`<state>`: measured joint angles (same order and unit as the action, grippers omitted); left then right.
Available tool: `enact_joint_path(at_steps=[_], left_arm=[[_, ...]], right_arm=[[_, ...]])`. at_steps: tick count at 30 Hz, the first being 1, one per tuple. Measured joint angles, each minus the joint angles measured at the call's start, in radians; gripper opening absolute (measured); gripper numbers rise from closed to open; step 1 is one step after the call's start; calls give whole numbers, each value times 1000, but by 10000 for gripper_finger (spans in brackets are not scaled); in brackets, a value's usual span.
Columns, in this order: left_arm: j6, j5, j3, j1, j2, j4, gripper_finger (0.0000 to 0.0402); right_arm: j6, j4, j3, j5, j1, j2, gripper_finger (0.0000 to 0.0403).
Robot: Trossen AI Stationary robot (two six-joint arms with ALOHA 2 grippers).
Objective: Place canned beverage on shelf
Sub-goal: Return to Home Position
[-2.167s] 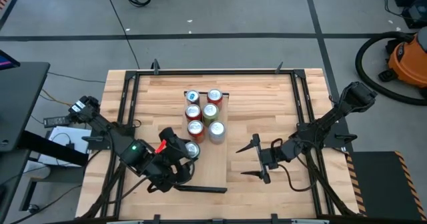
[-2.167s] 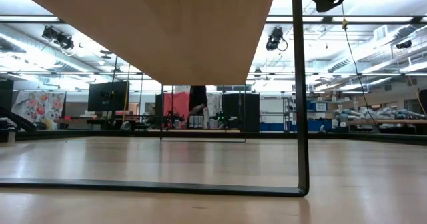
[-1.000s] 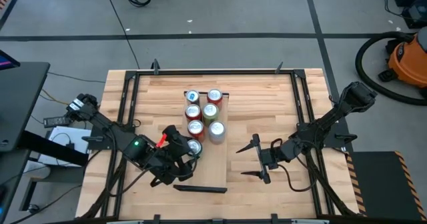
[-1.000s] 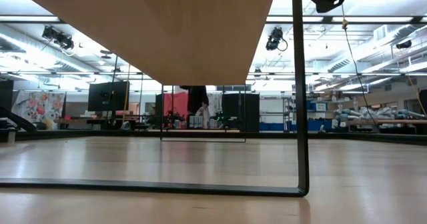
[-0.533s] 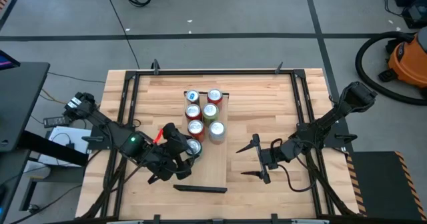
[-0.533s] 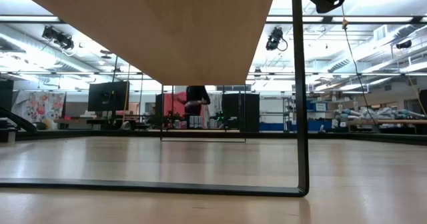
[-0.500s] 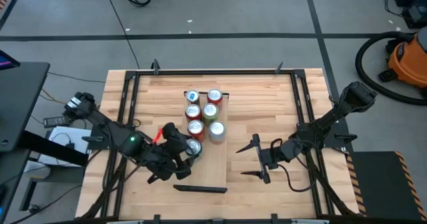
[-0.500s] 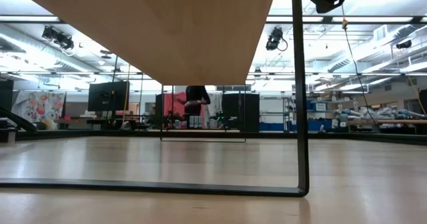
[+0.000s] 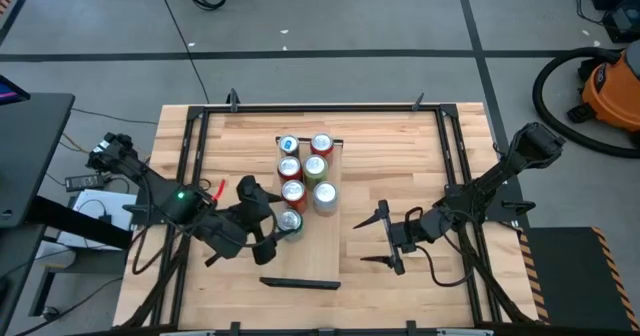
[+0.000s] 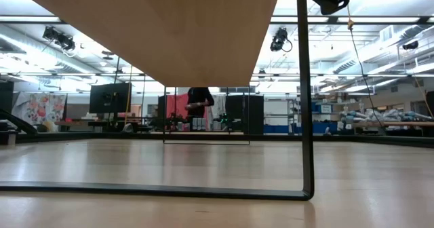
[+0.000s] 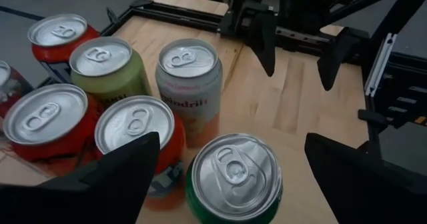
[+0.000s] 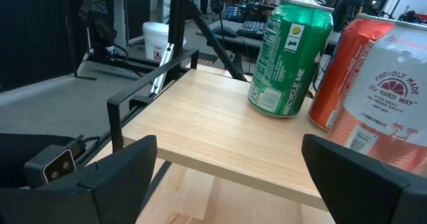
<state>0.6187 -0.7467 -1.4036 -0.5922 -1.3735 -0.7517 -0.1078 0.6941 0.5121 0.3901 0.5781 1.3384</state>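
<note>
The shelf (image 9: 312,251) is a light wood plank with dark trim, raised on a thin dark frame in the middle of the table. Several cans stand on it in two rows. The green can (image 9: 290,222) is nearest the front and stands upright on its base (image 12: 280,107). My left gripper (image 9: 268,224) is open just left of and above this can. In the left wrist view the green can's top (image 11: 233,174) lies between the spread fingers, which do not touch it. My right gripper (image 9: 378,238) waits open to the shelf's right.
Red, yellow-green and white cans (image 11: 190,84) crowd the shelf behind the green can. The front third of the plank (image 12: 220,137) is bare. A black metal frame (image 9: 320,107) runs round the slatted tabletop. In the low view, the shelf's underside (image 10: 169,31) and leg (image 10: 304,92) show.
My left gripper has stayed by the green can and has risen. The green can has stayed upright where it stood on the shelf. My right arm has kept still.
</note>
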Motion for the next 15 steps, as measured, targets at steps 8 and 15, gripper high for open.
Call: enact_joint_path(at_steps=[8, 15], left_arm=[[-57, -4, 0, 0, 58, 0, 387], [-141, -57, 0, 0, 121, 1, 387]], right_arm=[[4, -66, 0, -18, -4, -77, 384], [21, -157, 0, -117, -65, -184, 384]])
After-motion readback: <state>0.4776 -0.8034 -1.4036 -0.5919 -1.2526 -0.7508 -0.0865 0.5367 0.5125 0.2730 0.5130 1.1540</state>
